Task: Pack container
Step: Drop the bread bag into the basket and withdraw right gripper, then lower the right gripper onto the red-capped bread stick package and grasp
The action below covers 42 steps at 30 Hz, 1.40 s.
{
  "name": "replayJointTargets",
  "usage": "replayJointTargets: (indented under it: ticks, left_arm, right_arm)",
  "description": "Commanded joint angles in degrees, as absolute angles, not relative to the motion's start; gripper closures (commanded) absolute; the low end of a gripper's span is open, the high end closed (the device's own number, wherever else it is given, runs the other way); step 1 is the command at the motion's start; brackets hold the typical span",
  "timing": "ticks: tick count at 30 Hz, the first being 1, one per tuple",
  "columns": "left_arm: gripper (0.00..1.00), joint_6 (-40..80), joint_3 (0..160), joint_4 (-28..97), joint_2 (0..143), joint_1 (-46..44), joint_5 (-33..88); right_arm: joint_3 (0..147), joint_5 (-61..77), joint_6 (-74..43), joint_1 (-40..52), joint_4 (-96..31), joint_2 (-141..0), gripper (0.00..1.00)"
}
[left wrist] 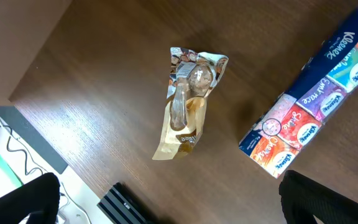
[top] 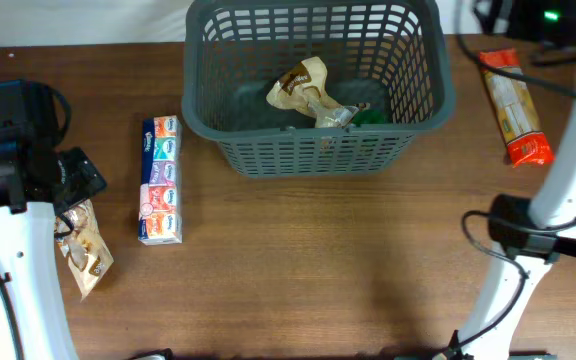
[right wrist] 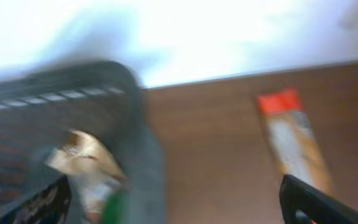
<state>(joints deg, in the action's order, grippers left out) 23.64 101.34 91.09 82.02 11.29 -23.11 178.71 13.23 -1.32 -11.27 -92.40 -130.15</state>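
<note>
"Where's the basket on that counter [top: 298, 270]?"
"Far side, in the middle. It's a big grey basket [top: 318, 150] with a crumpled tan bag [top: 308, 88] lying inside."
"And outside it?"
"A long tissue pack [top: 161, 180] to its left, an orange-ended packet [top: 513, 105] to its right, and a small snack bag [left wrist: 188, 102] near the left edge."
"The pincers?"
"The left pincer [left wrist: 179, 202] is spread wide over that snack bag — gripping nothing. The right pincer [right wrist: 179, 205] gapes too, empty, by the basket's rim."
</note>
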Motion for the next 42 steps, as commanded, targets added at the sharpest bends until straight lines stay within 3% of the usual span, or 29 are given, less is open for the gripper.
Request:
replayJointTargets:
  ticks: [1, 11, 20, 29, 42]
  left_arm:
    - [0.01, 23.7, 101.3, 91.2, 82.2, 11.6, -23.1]
    - [0.0, 23.7, 101.3, 91.2, 82.2, 11.6, -23.1]
    - [0.0, 23.7, 101.3, 91.2, 82.2, 11.6, -23.1]
    - [0.0, 23.7, 101.3, 91.2, 82.2, 11.6, -23.1]
    - [0.0, 23.7, 101.3, 91.2, 82.2, 11.6, -23.1]
  right_arm:
    - [177.5, 12.8, 12.2, -16.9, -96.3, -130.6, 0.01]
    - [164.7, 15.9, 11.1, -28.6, -92.8, -131.0, 0.01]
    - [151.2, 14.0, 14.7, -25.6, -80.2, -131.3, 0.01]
    - [149.9, 4.1, 16.5, -20.8, -72.4, -135.6, 0.01]
    - [149.9, 2.5, 17.0, -24.8, -72.4, -144.4, 0.01]
